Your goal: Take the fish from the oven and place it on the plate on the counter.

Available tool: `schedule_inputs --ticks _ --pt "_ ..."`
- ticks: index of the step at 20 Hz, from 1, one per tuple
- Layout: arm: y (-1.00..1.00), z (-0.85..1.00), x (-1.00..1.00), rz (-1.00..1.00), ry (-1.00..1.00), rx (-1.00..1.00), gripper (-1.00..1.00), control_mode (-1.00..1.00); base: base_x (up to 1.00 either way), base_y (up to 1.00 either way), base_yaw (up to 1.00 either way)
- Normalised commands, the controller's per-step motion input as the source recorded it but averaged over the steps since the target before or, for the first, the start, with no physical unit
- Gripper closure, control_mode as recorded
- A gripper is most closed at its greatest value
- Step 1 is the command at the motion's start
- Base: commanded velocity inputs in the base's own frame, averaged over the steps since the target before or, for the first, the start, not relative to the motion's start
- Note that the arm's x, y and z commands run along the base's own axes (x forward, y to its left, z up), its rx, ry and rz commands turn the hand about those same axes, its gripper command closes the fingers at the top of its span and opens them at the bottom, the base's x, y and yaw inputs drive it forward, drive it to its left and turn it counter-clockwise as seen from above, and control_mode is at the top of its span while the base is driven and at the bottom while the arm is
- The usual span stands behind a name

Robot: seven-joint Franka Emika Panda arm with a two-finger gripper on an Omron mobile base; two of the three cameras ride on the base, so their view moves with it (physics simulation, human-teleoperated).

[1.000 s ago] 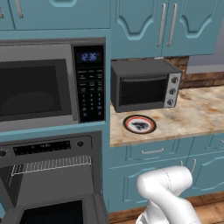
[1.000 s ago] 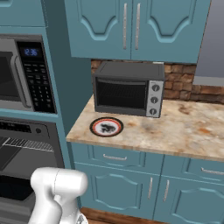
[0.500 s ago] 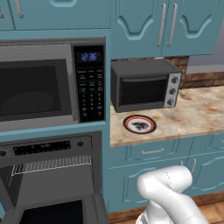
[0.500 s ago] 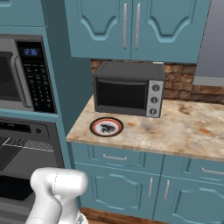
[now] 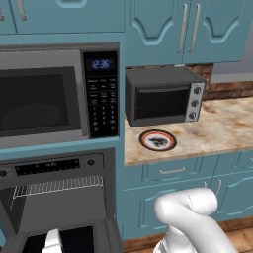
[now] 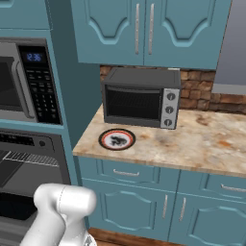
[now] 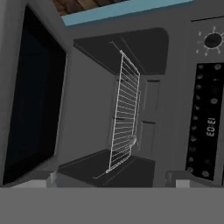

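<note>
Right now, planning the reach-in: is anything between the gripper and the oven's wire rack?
Nothing visible: the grey steel oven's dark glass door is down, and the open gripper faces the wire rack unobstructed.

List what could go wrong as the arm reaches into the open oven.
1. The open gripper may snag the wire rack in the oven.
2. The lowered door lies under the gripper; a low pull-out could strike it.
3. The plate sits near the counter edge; a clumsy set-down could push it off.
</note>
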Motion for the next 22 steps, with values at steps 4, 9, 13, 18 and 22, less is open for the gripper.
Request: schedule_inputs --ticks 4,9,13,18,22 --pt "-0.04 0.0 0.73 -0.01 0.06 0.0 -1.0 -1.0 0.0 0.0 0.0" --pt "0.0 0.0 0.72 -0.01 0.11 -0.01 -1.0 -1.0 0.0 0.0 0.0" --pt "0.03 0.0 0.19 -0.03 -0.02 -0.11 -1.0 -1.0 0.0 0.0 0.0" --pt "0.0 -0.03 0.7 -0.03 -0.09 -0.09 -1.0 -1.0 0.0 0.0 0.0" --pt "0.0 -0.11 0.62 -0.01 -0.15 -0.07 -1.0 -1.0 0.0 0.0 0.0"
